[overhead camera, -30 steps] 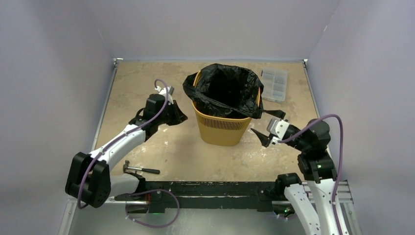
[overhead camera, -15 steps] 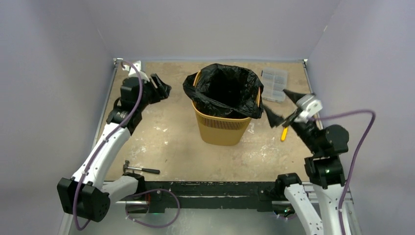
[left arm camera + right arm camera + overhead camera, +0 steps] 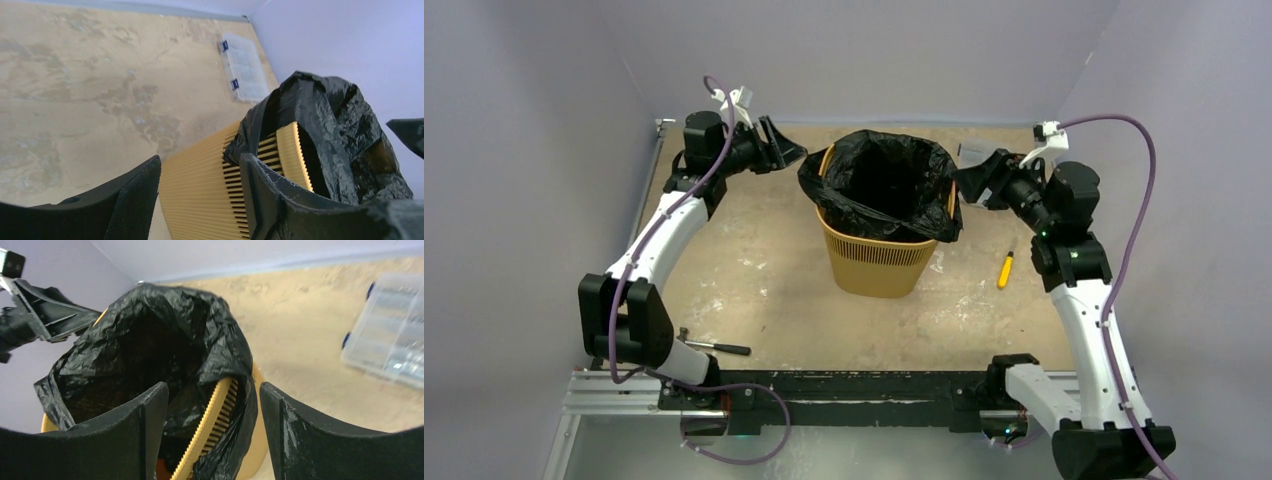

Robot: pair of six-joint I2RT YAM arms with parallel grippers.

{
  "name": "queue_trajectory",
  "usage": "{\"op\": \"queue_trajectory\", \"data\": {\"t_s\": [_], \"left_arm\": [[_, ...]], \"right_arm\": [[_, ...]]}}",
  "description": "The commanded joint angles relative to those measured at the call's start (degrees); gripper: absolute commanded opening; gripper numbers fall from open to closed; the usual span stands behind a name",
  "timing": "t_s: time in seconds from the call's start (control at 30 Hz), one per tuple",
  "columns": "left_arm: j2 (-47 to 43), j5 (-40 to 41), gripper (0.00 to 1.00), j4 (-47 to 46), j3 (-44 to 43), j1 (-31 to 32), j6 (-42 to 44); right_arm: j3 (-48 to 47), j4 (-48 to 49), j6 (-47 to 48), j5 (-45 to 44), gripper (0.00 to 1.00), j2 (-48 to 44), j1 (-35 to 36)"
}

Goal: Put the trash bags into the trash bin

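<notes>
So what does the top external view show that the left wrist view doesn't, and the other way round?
Only top external: the hammer near the arm bases, and the yellow-handled screwdriver right of the trash bin. Only left wrist: the blue latches on the clear plastic box, and the left tool up close, its fingers apart. Both: the trash bin's orange mesh wall, the black trash bag inside it and draped over its rim, and the tan tabletop.

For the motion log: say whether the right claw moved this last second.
Yes. The right claw moved toward the far wall, from beside the near right corner of the trash bin's rim to the rim's right side.
</notes>
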State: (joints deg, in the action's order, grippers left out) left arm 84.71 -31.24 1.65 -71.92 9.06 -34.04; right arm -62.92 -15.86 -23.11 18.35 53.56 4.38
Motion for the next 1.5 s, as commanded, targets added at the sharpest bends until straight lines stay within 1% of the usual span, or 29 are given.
{"op": "queue_trajectory", "data": {"t_s": [0.0, 0.07, 0.13, 0.27, 0.37, 0.43, 0.53, 0.63, 0.73, 0.8, 0.9, 1.0, 1.07, 1.13, 1.2, 1.23, 1.3, 1.37, 1.43, 1.47], "left_arm": [[0.55, -7.07, 0.58, -3.33, -0.65, -0.27, 0.46], [1.97, -7.82, 0.55, -2.74, -0.77, -0.27, 1.00], [2.08, -9.05, 0.55, -5.15, 0.78, -0.27, -0.04], [2.81, -10.63, 0.51, -6.07, 2.01, -0.27, -0.29], [3.05, -11.27, 0.49, -6.08, 2.84, -0.27, 0.02], [3.02, -11.93, 0.44, -6.91, 3.45, -0.20, -0.17], [3.09, -13.40, 0.39, -8.47, 4.36, -0.18, -0.77], [3.39, -14.91, 0.36, -9.88, 4.90, -0.18, -1.51], [3.70, -16.42, 0.35, -10.88, 5.30, -0.10, -2.09], [3.66, -17.13, 0.38, -11.75, 5.85, -0.09, -2.72], [3.30, -17.72, 0.40, -13.56, 6.43, -0.09, -3.95], [3.30, -18.02, 0.40, -15.24, 6.49, -0.09, -5.43], [3.46, -19.27, 0.40, -18.64, 7.00, -0.09, -7.80], [3.71, -20.12, 0.41, -20.87, 7.60, -0.09, -9.90], [2.96, -17.32, 0.44, -18.54, 7.67, -0.17, -8.61], [2.21, -14.34, 0.44, -15.86, 7.52, -0.18, -7.16], [1.26, -8.37, 0.45, -8.03, 5.34, -0.18, -2.98], [0.72, -0.14, 0.45, 2.31, 2.85, -0.18, 1.53], [-0.61, 6.37, 0.45, 6.74, 2.08, -0.26, 2.96], [-1.34, 8.94, 0.46, 7.47, 2.28, -0.27, 3.05]], "right_arm": [[1.76, 1.24, -7.25, 9.38, 0.69, -0.67, -3.17], [2.35, 1.73, -7.75, 10.93, 0.66, -0.04, -3.91], [3.18, 2.37, -8.63, 11.37, 0.63, -0.18, -4.20], [5.25, 4.38, -10.11, 16.04, 0.56, -0.25, -8.64], [6.33, 4.59, -10.51, 18.35, 0.57, 0.17, -10.61], [7.00, 4.57, -10.12, 19.19, 0.57, 0.12, -11.40], [8.84, 7.02, -10.97, 22.18, 0.56, 0.26, -11.74], [10.25, 7.97, -11.09, 24.09, 0.55, 1.54, -11.76], [11.14, 8.64, -10.71, 23.66, 0.54, 2.17, -11.77], [11.66, 9.25, -10.51, 24.69, 0.53, 2.89, -11.74], [12.17, 9.78, -10.12, 26.63, 0.51, 3.86, -11.76], [12.75, 10.36, -9.75, 27.24, 0.47, 3.88, -11.77], [12.70, 9.98, -8.67, 28.07, 0.45, 4.36, -11.71], [12.20, 8.23, -6.86, 27.96, 0.40, 4.91, -11.76], [11.81, 7.12, -6.07, 27.36, 0.39, 5.10, -11.71], [11.66, 6.90, -5.80, 26.89, 0.39, 5.07, -11.76], [11.34, 6.89, -5.72, 26.31, 0.39, 4.98, -11.77], [11.04, 6.81, -5.59, 26.11, 0.38, 5.06, -11.76], [10.92, 6.79, -5.47, 26.11, 0.37, 5.13, -11.77], [10.95, 6.88, -5.39, 26.10, 0.36, 5.16, -11.77]]}}
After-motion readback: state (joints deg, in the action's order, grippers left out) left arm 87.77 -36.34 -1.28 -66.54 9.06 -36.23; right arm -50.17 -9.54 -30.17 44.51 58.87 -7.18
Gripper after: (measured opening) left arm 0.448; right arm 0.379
